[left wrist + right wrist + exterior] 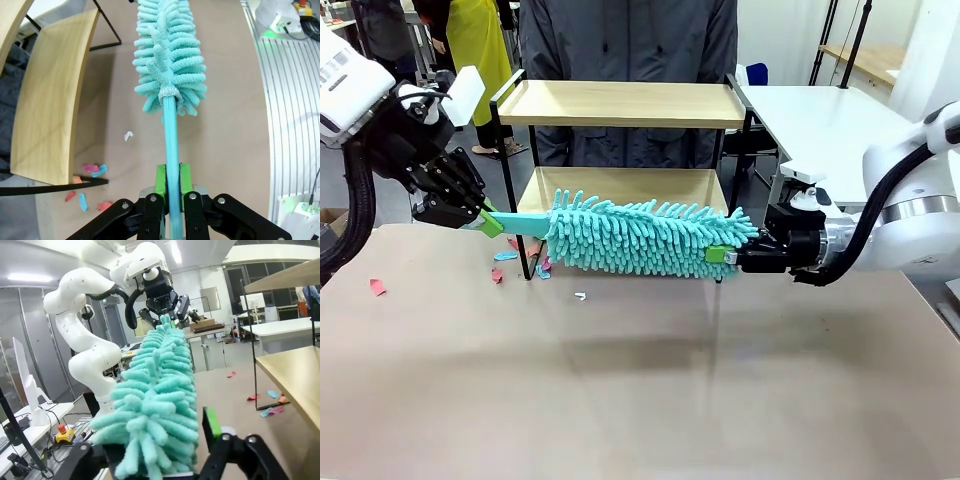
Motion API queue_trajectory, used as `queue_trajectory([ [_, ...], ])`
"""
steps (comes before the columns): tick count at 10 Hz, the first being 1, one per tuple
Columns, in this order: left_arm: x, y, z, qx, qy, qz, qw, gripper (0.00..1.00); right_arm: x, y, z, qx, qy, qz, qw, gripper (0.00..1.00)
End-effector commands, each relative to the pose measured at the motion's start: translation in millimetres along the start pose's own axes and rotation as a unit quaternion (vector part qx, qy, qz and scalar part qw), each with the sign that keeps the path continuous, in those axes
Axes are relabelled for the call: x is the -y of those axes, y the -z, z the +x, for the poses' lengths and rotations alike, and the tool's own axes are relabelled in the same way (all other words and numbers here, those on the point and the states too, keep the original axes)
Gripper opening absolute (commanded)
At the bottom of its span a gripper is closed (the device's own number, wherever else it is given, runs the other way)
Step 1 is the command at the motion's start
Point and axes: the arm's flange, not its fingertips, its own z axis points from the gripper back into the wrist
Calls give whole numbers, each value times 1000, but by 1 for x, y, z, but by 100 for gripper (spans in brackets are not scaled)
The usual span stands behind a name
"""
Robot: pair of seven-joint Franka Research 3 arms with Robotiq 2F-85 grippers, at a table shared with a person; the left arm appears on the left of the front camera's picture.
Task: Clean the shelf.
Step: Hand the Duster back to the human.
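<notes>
1. I see the shelf (620, 105) at twelve o'clock on the bench (640, 390), with a person standing just behind it. Both of its wooden boards look bare.
2. My left gripper (488, 221), at nine o'clock, has its jaws closed on the thin teal handle of the duster (640, 238). The left wrist view shows the green pads (160, 181) pinching it on both sides.
3. My right gripper (725, 255), at three o'clock, sits at the fluffy tip of the duster. Its jaws look part-way closed around the fronds, but I cannot tell whether they truly grip.
4. The duster hangs level in front of the lower board, above the bench.
5. I judge the duster light, its head soft and yielding, its handle stiff and possibly slick, so the handle is the right place to hold.
6. The shelf looks light and could slide, so I would brace its black frame.
7. Coloured scraps (505, 257) lie on the bench by the shelf's left legs.
</notes>
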Motion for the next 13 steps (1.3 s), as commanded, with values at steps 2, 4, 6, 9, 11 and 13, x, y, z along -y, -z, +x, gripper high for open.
queue_trajectory([
  [2,2,-2,3,7,-8,-1,1000,13,0,1,2,19,-30,2,999,0],
  [4,2,-2,3,7,-8,-1,1000,13,0,1,2,18,-28,8,999,0],
  [6,2,-2,3,7,-8,-1,1000,13,-2,0,1,19,-30,21,999,0],
  [9,2,-2,3,7,-8,-1,1000,13,-6,-3,2,4,-40,39,998,0],
  [11,0,-4,0,-9,29,13,999,71,-4,0,1,9,-21,17,1000,0],
  [13,1,-20,-3,32,14,7,999,100,-4,0,1,9,-21,17,1000,0],
])
